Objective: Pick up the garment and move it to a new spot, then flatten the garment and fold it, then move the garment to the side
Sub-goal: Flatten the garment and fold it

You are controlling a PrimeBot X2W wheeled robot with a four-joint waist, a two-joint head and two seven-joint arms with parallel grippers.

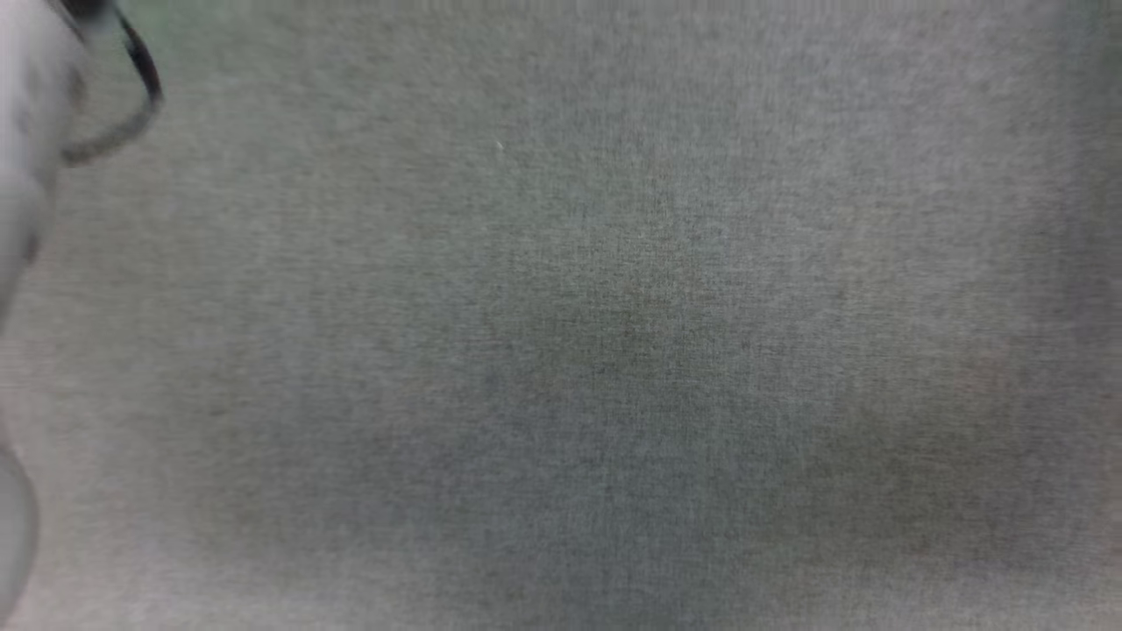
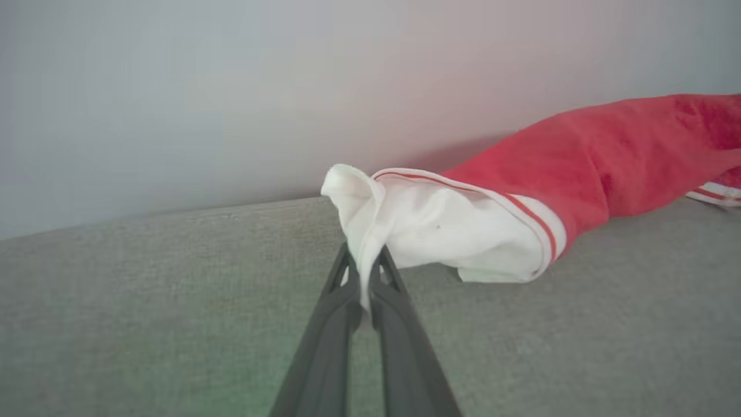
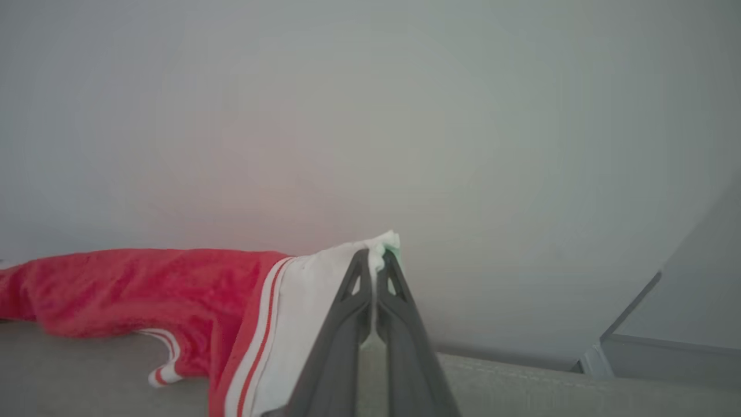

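The garment [image 2: 579, 156], a bright red jersey shirt of soft cloth with white sleeves edged by thin red stripes, lies stretched along a grey woven fabric surface [image 2: 145, 301], close to a plain pale wall [image 2: 173, 104]. The left hand [image 2: 363, 255] is closed tightly on the end of one white sleeve [image 2: 440, 231]. The cloth is pinched between its two long dark fingers. The right hand [image 3: 375, 258] is closed too, and it pinches the white cloth at the opposite end of the garment. The red body sags between both hands and rests on the surface. In the blurred head view, a pale forearm [image 1: 26, 131] with a dark cable [image 1: 145, 96] shows at the left edge.
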